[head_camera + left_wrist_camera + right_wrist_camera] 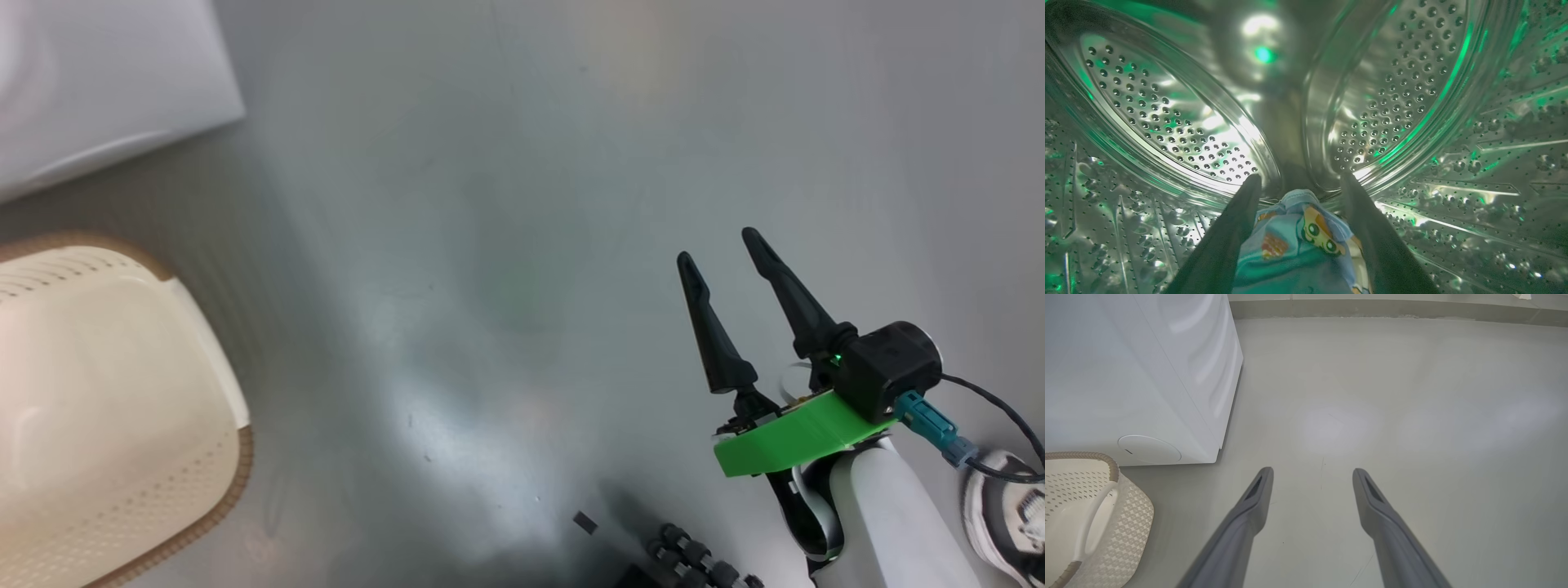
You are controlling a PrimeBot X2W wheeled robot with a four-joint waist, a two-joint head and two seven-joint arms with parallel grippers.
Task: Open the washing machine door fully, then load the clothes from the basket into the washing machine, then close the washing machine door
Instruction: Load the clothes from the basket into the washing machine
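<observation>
Left tool (pixel 1300 179) is deep inside the steel drum (pixel 1167 114), fingers spread about as wide as the idle tool's, not clenched. The blue printed garment (pixel 1298 245) lies bunched between them low down. The tips are clear of it; whether the cloth touches the inner finger faces cannot be told. Right tool (pixel 718 245) hangs released over bare floor (pixel 490 245), holding nothing, well apart from the basket (pixel 241 457). The basket sits just beside the washing machine (pixel 1147 375) at its front corner. The basket's inside reads pale and bare, with no garment in the part that can be seen. A person's shoe (pixel 1004 506) is at the edge, near the right arm. Handling judgement: the garment is light, limp and folds on itself. It should drop free once the fingers draw back, but loose cloth may snag on a finger and trail out. A fresh pick is best made on a raised fold, pinched deep.
</observation>
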